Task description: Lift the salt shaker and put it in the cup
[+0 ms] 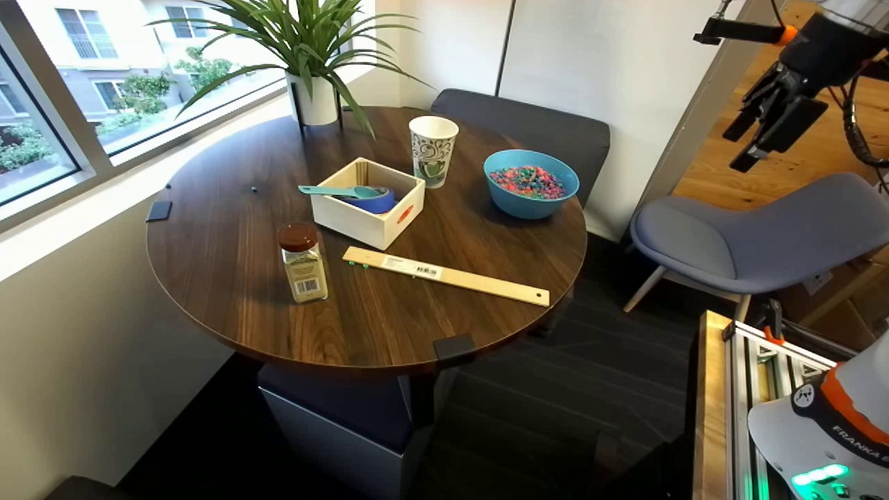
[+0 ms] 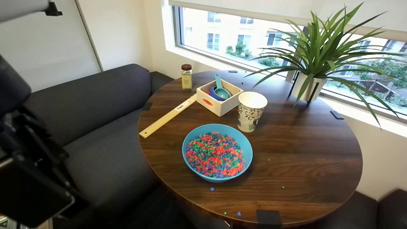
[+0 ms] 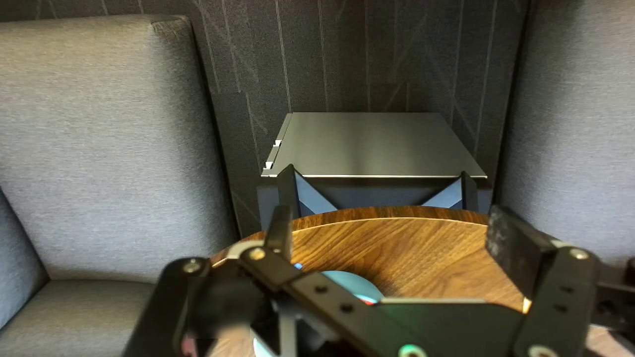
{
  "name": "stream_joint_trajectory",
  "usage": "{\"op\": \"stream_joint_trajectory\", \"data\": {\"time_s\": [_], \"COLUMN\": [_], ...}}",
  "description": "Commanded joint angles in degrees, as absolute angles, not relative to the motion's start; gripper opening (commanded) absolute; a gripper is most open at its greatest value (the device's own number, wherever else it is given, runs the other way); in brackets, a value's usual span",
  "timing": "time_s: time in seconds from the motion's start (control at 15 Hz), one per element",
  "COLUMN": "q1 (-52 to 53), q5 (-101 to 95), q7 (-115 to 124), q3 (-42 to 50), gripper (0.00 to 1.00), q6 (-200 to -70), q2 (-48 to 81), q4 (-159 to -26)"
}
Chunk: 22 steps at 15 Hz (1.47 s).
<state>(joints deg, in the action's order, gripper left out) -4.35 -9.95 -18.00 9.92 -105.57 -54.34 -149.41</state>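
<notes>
I read FRANKA on the arm [image 1: 826,432], jaws wide apart, and see the barcoded salt shaker [image 1: 304,271] standing on the wood-grained table [image 1: 222,229] by the window [image 1: 132,83].

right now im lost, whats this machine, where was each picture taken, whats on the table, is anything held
The machine is a robot arm ending in a two-fingered gripper. Two pictures come from outside cameras facing the round table from different places; the third comes from its wrist camera, looking past the gripper. On the table stand a brown-lidded salt shaker, a patterned paper cup, a blue bowl of colourful bits, a wooden box holding a teal scoop, and a potted plant; a flat wooden strip lies there too. The gripper is open and holds nothing.
</notes>
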Motion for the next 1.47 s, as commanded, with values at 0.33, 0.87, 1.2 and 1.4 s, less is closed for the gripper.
{"op": "stream_joint_trajectory", "data": {"time_s": [0.33,0.87,1.2,1.4], "q1": [7.5,9.4,9.6,9.6], "q5": [-3.9,-1.0,1.7,2.2], "q7": [-17.9,-15.0,-18.6,-19.8], "q3": [5.0,-2.1,-5.2,-5.6], "gripper": [1.00,1.00,1.00,1.00], "q6": [-117.1,-119.7,-118.5,-117.9], "q2": [-34.4,-8.6,-3.5,-0.4], "q4": [-140.4,-115.9,-111.7,-108.9]}}
